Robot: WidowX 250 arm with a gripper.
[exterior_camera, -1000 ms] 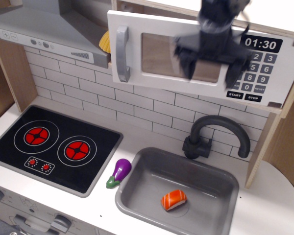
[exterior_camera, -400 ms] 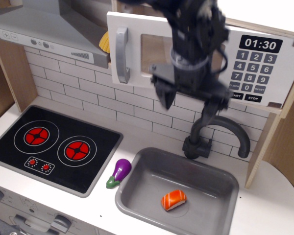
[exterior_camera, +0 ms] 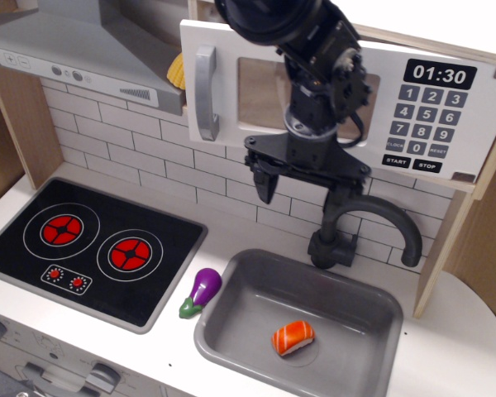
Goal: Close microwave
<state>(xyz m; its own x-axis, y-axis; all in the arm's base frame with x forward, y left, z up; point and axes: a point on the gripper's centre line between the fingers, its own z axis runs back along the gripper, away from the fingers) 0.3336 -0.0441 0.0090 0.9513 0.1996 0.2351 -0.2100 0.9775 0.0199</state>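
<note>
1. Judging from where things lie, we take the closing push as not yet made: the microwave point(exterior_camera: 331, 99) sits at the upper middle of the frame, and its door point(exterior_camera: 273, 91) appears slightly ajar, its left edge with the grey handle point(exterior_camera: 206, 91) standing proud of the cabinet
2. We see the gripper point(exterior_camera: 302, 184) hanging below the door, in front of the tiled wall point(exterior_camera: 132, 161), with its fingers point(exterior_camera: 264, 180) spread apart and holding nothing; 1 finger is clear at the left, the other is partly lost against the black faucet point(exterior_camera: 368, 227)
3. We judge the next move calls for lifting the gripper toward the handle side of the door and pressing it flat into the cabinet, keeping clear of the keypad point(exterior_camera: 434, 116) at the upper right
4. We note a white counter point(exterior_camera: 231, 240) across the lower frame, with a black hob point(exterior_camera: 95, 248) at lower left, a toy eggplant point(exterior_camera: 202, 291) beside the grey sink point(exterior_camera: 302, 285), and an orange sushi piece point(exterior_camera: 293, 337) inside it
5. We see a grey range hood point(exterior_camera: 74, 50) at the upper left, with something yellow point(exterior_camera: 177, 70) tucked between it and the microwave
</note>
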